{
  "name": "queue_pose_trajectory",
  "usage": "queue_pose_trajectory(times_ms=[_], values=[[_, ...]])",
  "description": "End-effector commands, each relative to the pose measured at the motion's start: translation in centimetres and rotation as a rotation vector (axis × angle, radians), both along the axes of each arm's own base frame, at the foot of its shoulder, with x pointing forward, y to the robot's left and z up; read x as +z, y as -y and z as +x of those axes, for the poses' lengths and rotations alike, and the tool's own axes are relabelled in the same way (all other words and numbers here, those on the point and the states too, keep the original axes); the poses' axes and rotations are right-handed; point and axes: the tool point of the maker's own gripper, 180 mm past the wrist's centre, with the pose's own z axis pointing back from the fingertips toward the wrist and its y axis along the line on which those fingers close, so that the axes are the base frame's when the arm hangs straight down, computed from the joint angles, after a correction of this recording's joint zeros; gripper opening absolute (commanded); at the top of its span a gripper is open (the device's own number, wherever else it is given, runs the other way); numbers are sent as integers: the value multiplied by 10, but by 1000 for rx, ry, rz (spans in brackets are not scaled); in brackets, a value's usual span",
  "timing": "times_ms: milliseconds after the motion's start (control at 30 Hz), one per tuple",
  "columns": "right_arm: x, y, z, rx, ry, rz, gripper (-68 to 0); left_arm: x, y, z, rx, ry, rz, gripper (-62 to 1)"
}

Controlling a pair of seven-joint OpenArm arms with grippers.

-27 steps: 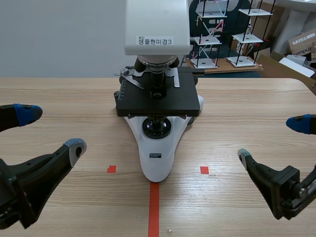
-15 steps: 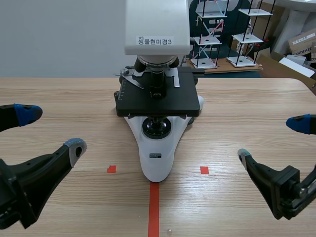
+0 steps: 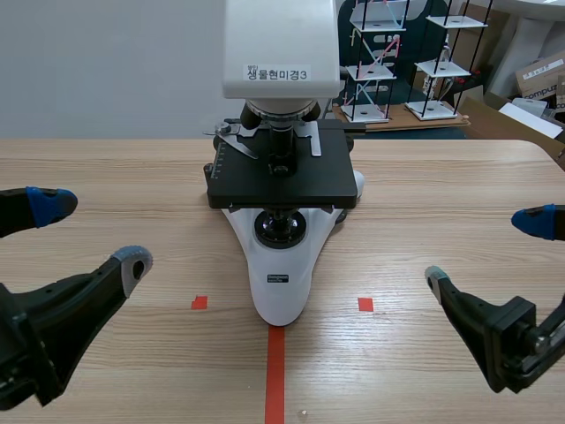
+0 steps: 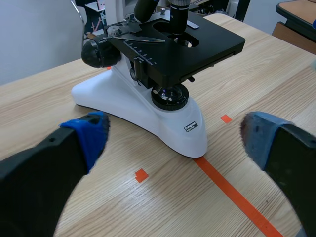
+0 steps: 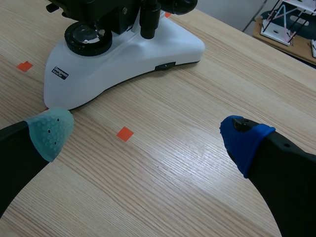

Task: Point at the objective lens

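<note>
Scene view gives me the wooden worktop [image 3: 441, 177] running from the near edge to the far one. The microscope [image 3: 281, 283] stands upright on it, midway between the left and right edges and closer to the far edge. Its white base narrows to a rounded nose that points at the near edge and meets the end of the tape line [image 3: 275, 371].

My left gripper [image 3: 88, 234] hangs over the near left corner with its fingers spread wide and nothing between them. In the left wrist view both blue pads [image 4: 91, 133] stand well apart, with the microscope ahead of them. My right gripper [image 3: 484, 252] sits over the near right corner, likewise spread and holding nothing. It is well apart from the microscope, which the right wrist view shows ahead of the grey-green pad.

The white head [image 3: 281, 44] carries a printed label [image 3: 278, 73]. Below it the black stage [image 3: 282, 185] lies level. The objective lens [image 3: 281, 148] hangs from under the head, pointing straight down at the hole in the middle of the stage. I cannot tell whether its tip touches the stage. Neither gripper is near it.

Under the stage, a round lamp lens [image 3: 281, 230] is set in the base. Two small tape squares [image 3: 199, 302] flank the nose of the base, one towards each side edge.
</note>
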Motion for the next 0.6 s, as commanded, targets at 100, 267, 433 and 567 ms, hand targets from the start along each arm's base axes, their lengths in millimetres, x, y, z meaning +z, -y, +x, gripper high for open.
queue_pose_trajectory(times_ms=[100, 267, 433, 567], values=[[11, -1, 6, 7, 39, 9, 4, 9, 1, 4, -2, 32, -23, -268], [11, -1, 6, 7, 38, 9, 4, 11, 4, 18, -12, 76, -53, -381], [11, -1, 6, 7, 38, 9, 4, 2, 9, 36, -24, 83, -69, -515], [11, -1, 6, 7, 38, 9, 4, 0, 14, 52, -38, 104, -74, -567]])
